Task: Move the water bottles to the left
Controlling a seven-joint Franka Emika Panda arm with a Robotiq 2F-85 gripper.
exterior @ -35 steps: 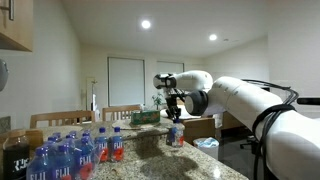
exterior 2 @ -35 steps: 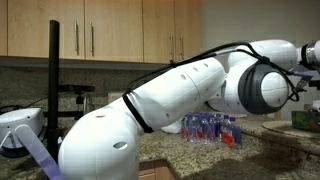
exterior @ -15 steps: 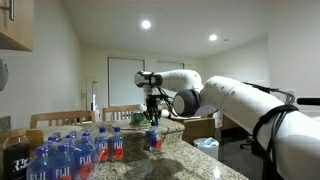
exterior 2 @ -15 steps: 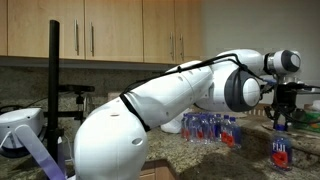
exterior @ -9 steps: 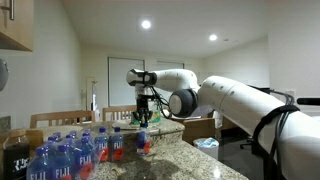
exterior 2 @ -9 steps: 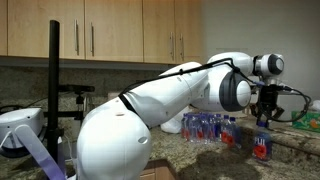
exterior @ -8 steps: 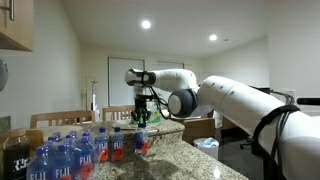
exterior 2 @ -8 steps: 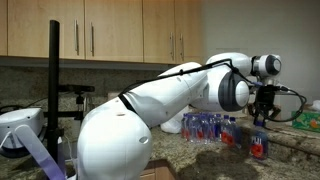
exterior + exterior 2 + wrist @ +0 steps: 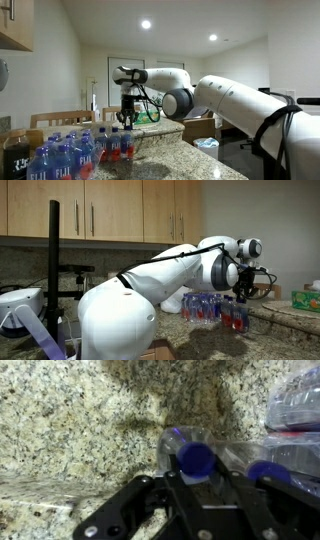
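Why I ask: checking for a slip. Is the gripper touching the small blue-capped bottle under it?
Touching. The wrist view shows the gripper with its jaws pressed against both sides of the bottle at its neck.

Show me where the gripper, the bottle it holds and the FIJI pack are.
gripper [image 9: 127,122], exterior view, between its fingertips.
held water bottle [image 9: 195,458], wrist view, on its blue cap.
FIJI pack [image 9: 60,160], exterior view, on a front bottle's body.
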